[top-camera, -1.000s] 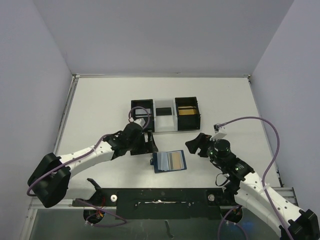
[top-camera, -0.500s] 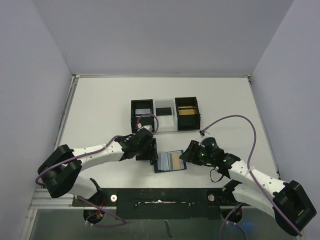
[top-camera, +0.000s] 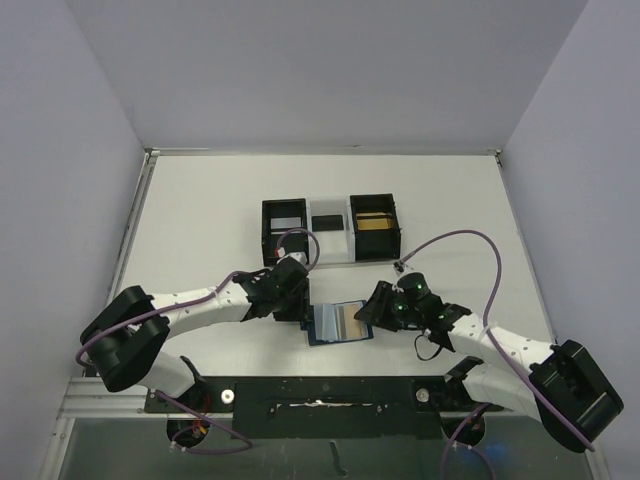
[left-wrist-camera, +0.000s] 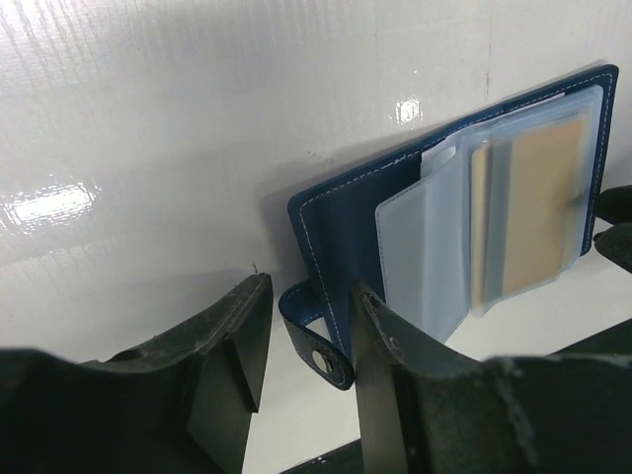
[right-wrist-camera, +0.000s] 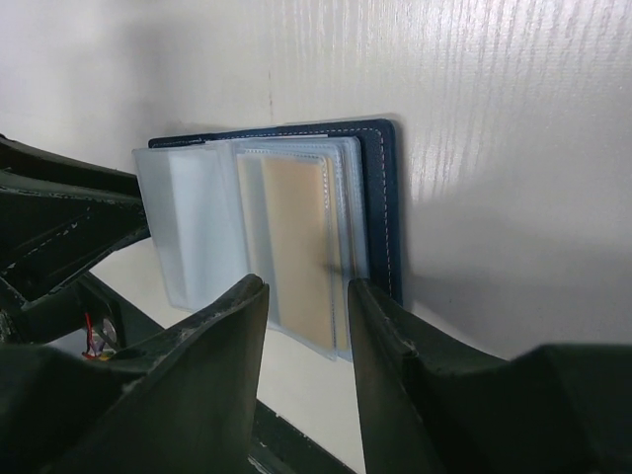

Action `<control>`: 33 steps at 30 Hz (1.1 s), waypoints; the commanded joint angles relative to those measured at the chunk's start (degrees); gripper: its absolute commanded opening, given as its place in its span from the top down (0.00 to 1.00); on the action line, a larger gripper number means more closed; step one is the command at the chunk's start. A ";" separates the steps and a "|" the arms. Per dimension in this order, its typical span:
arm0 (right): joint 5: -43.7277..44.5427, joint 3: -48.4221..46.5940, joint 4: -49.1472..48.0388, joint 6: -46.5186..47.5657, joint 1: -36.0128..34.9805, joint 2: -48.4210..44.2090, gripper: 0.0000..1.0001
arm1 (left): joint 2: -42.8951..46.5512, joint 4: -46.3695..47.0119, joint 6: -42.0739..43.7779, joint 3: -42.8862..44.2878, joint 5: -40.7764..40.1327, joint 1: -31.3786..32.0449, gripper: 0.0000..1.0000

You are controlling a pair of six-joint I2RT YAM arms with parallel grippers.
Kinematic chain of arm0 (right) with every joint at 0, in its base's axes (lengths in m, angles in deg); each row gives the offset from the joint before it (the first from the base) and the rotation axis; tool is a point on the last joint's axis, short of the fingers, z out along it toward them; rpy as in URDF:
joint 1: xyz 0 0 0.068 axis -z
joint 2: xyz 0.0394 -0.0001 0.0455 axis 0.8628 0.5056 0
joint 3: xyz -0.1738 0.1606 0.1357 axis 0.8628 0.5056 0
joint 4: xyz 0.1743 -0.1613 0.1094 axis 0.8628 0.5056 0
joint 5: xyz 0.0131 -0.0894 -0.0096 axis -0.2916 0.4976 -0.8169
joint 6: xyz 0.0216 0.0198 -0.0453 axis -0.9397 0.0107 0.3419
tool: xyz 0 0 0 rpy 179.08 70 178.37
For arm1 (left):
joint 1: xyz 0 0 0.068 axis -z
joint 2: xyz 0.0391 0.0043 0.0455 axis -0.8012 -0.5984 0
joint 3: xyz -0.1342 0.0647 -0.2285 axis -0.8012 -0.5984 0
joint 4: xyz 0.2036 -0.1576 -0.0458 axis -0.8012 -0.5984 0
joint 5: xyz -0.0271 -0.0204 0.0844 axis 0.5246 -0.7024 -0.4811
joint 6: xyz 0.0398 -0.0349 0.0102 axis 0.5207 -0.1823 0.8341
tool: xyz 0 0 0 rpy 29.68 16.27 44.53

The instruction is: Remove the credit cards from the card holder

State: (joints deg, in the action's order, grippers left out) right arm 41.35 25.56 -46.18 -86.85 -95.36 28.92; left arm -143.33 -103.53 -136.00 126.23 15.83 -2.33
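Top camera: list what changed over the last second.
Both arms swung inward. The left gripper came down and right to the left edge of the card holder; the right gripper moved left to its right edge. Their jaws stand parted astride those edges; no grip shows. The holder, open with the credit cards inside, and the black boxes stayed put.

The card holder (top-camera: 340, 322) lies open between the pincers, right of the left gripper (top-camera: 303, 305) and left of the right gripper (top-camera: 370, 310). Its strap (left-wrist-camera: 314, 341) sits between the left gripper's jaws. The credit cards (right-wrist-camera: 294, 247) sit in its sleeves (right-wrist-camera: 188, 232). Beyond both pincers stand the joined boxes (top-camera: 268, 232).
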 commanded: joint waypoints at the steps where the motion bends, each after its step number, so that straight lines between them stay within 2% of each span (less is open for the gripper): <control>1: -0.91 -2.12 -3.53 -0.36 -0.44 1.62 0.61 | 0.49 2.48 1.55 1.61 0.30 0.15 0.66; 7: -1.75 -2.92 -3.08 0.17 -0.43 3.35 0.61 | 0.80 2.89 2.50 1.48 0.73 0.16 0.72; 15: 4.18 -7.41 7.06 2.57 -0.65 1.12 0.60 | 1.11 3.21 3.11 1.15 1.13 0.15 0.82; 18: 2.38 -8.01 5.74 3.63 -0.83 1.18 0.63 | 1.02 3.97 3.96 0.98 2.13 0.20 0.86; 22: 1.02 -7.63 4.49 3.42 -1.12 4.59 0.64 | 0.93 4.65 4.29 0.87 2.44 0.15 0.87; 25: 3.43 -7.70 6.57 3.12 -1.62 6.40 0.64 | 1.18 4.67 3.82 0.91 2.43 0.19 0.87; 29: 7.51 -7.80 8.76 2.22 -2.81 5.51 0.64 | 1.37 4.57 3.69 0.47 2.14 0.18 0.87; 33: 6.45 -7.94 8.66 3.12 -2.86 5.03 0.63 | 0.82 4.09 3.69 0.49 2.23 0.17 0.87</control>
State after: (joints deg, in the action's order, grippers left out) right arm 46.03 19.31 -39.05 -84.38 -97.67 34.93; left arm -143.30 -101.73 -132.90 126.21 17.39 -2.33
